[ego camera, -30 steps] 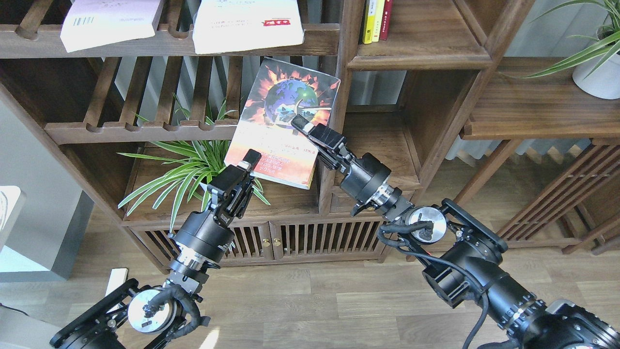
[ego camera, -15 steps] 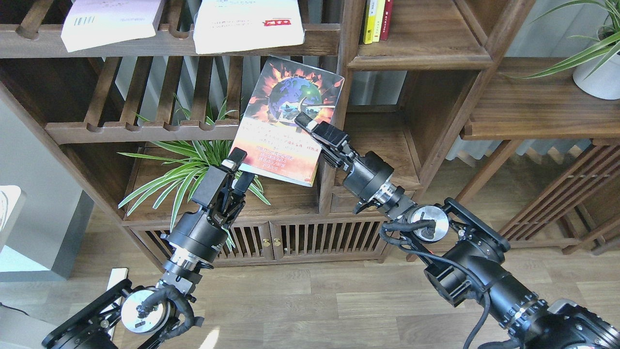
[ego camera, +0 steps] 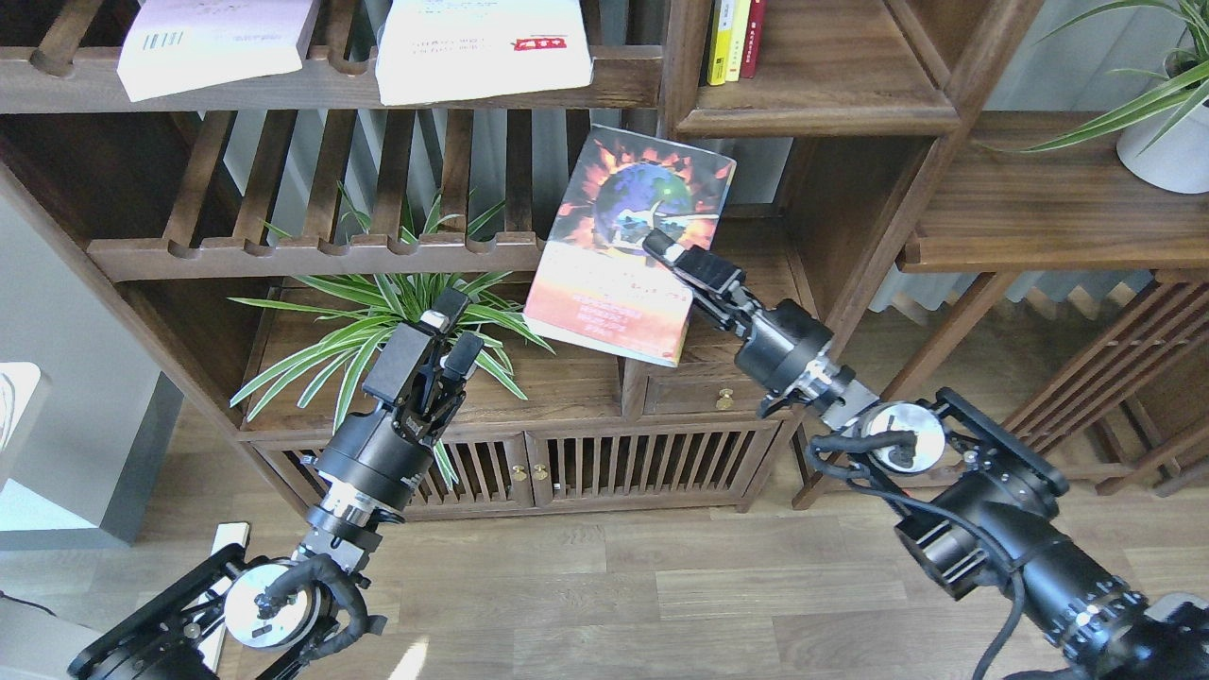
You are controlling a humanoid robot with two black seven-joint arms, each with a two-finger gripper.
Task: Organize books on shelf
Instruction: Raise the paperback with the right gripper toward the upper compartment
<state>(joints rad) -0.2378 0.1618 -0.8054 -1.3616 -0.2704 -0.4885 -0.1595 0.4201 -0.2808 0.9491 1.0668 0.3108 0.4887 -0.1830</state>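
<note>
The right gripper (ego camera: 666, 250) is clamped on the dark book (ego camera: 631, 244) with the orange-red picture cover, its fingers pinching the cover near the right edge. The book hangs tilted in the air in front of the upright post between the slatted rack bay and the open cubby to the right, touching no board that can be seen.

The left gripper (ego camera: 447, 329) holds nothing; its fingers stand apart, in front of the leaves of the spider plant (ego camera: 378, 321) that sits in the lower left bay (its pot is hidden behind the arm and leaves).

On the upper slatted rack (ego camera: 331, 90), two books lie flat and overhang the front rail: the pale lilac-white book (ego camera: 212, 42) with a barcode at left, and the large white book (ego camera: 482, 47) with a small red label beside it to the right, the two apart.

The upper right compartment has a solid flat board shelf (ego camera: 822, 113), and at its left wall stand three upright books (ego camera: 735, 38), two with yellow spines and one with a red spine, pressed together. The rest of that board is bare wood.

At far right a white pot (ego camera: 1166, 151) with long green leaves rests on a lower side shelf (ego camera: 1058, 222).
</note>
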